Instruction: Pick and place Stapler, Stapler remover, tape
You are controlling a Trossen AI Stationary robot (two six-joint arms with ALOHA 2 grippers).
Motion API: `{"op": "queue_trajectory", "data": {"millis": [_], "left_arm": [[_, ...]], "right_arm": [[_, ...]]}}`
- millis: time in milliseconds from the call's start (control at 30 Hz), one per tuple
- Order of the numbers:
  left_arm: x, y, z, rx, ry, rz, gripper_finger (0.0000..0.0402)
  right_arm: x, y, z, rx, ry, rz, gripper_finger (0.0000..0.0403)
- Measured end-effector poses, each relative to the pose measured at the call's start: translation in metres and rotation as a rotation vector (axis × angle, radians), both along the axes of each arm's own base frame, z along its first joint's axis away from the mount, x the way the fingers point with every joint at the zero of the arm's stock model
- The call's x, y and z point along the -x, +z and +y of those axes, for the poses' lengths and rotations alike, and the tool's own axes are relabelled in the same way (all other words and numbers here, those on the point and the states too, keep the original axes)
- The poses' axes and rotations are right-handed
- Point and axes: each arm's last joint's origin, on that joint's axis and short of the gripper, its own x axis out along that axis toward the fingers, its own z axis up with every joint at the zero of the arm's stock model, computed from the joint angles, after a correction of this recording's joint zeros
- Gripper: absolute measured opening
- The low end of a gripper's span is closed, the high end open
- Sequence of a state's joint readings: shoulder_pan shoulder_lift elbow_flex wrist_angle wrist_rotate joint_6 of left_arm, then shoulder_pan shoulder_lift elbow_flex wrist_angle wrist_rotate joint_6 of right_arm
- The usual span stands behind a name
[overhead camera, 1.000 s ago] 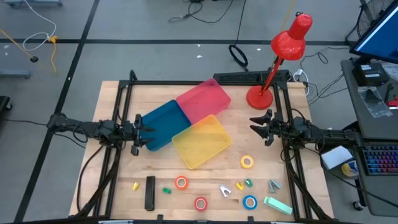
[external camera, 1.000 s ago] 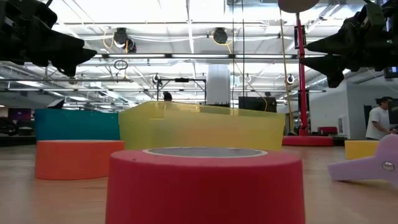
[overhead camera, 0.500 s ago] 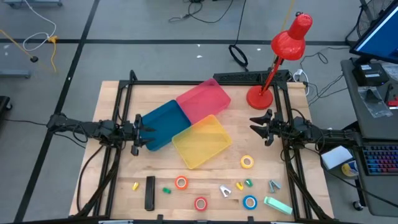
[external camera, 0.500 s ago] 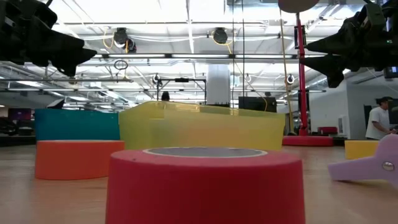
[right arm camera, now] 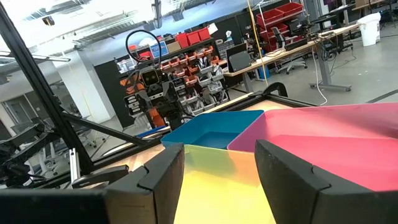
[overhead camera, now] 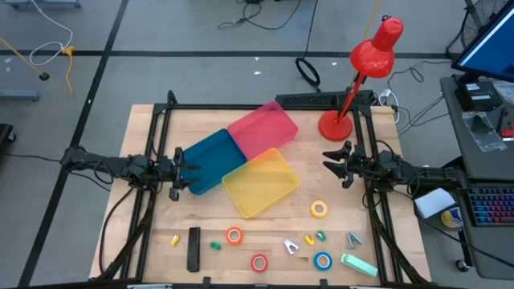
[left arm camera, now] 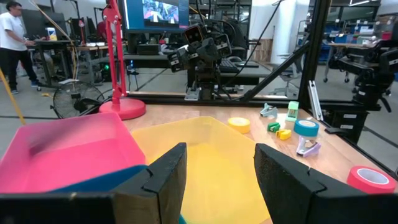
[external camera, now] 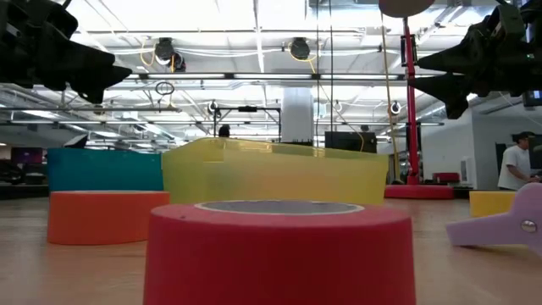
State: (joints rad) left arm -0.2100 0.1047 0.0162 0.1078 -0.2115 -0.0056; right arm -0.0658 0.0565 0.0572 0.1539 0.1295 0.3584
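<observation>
Four tape rolls lie flat near the table's near edge: yellow [overhead camera: 320, 209], orange [overhead camera: 234, 236], red [overhead camera: 259, 262] and blue [overhead camera: 323, 261]. A black stapler [overhead camera: 193, 249] lies left of them and a mint-green one [overhead camera: 359, 265] at the near right. A pale purple stapler remover [overhead camera: 291, 246] and a grey one [overhead camera: 354, 238] lie among the rolls. My left gripper [overhead camera: 178, 171] hovers open at the blue tray's left side. My right gripper [overhead camera: 337, 160] hovers open to the right of the yellow tray. Both are raised off the table [external camera: 93, 72] [external camera: 440, 76].
Three trays sit mid-table: blue [overhead camera: 209, 159], pink [overhead camera: 263, 128], yellow [overhead camera: 261, 183]. A red desk lamp [overhead camera: 336, 124] stands at the far right corner. Small yellow [overhead camera: 174, 239] and green [overhead camera: 215, 245] pieces lie among the rolls. A person [external camera: 515, 174] stands in the room beyond.
</observation>
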Motion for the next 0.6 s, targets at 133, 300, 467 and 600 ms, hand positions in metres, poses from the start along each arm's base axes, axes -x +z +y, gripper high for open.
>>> {"op": "queue_trajectory", "data": {"millis": [133,300,467,600], "left_arm": [[0.0000,0.0001,0.0002,-0.004,0.008,-0.001,0.0186],[0.0000,0.0001,0.0007,0.002,0.023,-0.001,0.0186],[0.0000,0.0004,0.0007,0.004,0.023,-0.005,0.0186],[0.0003,0.0056,0.0007,0.016,0.023,-0.058,0.0186]], "right_arm": [[0.0000,0.0000,0.0000,-0.098,0.010,-0.019,0.0192],[0.0001,0.0008,0.0000,-0.188,0.020,-0.046,0.0192],[0.0005,0.0043,0.0001,-0.243,0.031,-0.094,0.0192],[0.0013,0.0091,0.0001,-0.233,0.036,-0.142,0.0192]]}}
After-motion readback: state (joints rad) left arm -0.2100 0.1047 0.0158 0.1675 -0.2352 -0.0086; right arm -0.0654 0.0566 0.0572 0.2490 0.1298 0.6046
